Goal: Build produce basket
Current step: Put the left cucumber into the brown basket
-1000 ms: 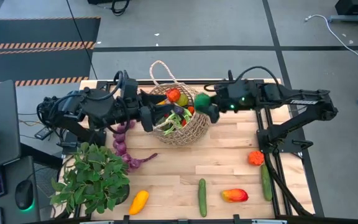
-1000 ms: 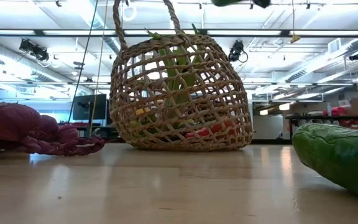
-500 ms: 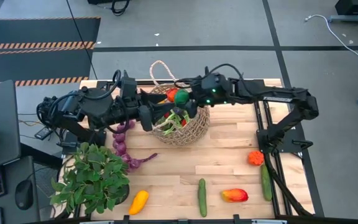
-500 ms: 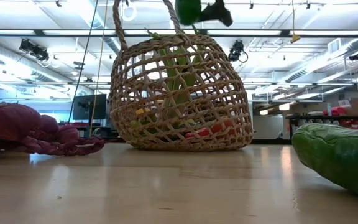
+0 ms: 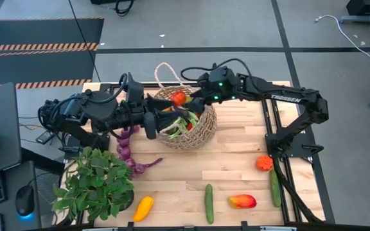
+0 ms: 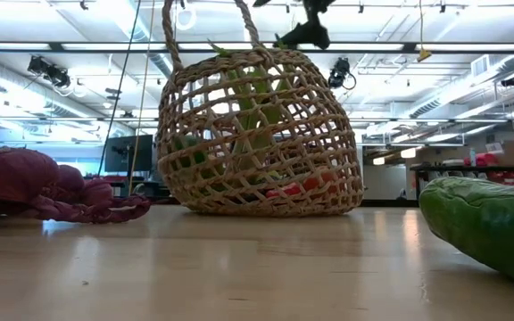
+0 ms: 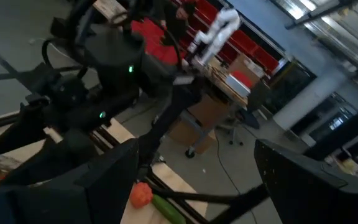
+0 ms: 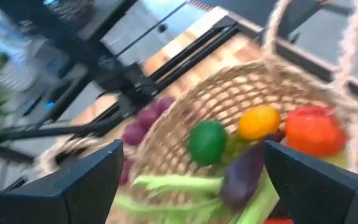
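Lettering "TROSSEN" on right arm (image 5: 281, 98), its tool (image 5: 196, 104) wide, empty over basket (image 5: 201, 131).

The only readable lettering is the white brand name "TROSSEN" on the dark forearm link of the right arm (image 5: 281, 97), seen from above near the far right part of the table. It is small, so the letters are only just legible. No other text, label, number or sign can be read: anything printed in the room behind the table is too blurred or too small to make out.
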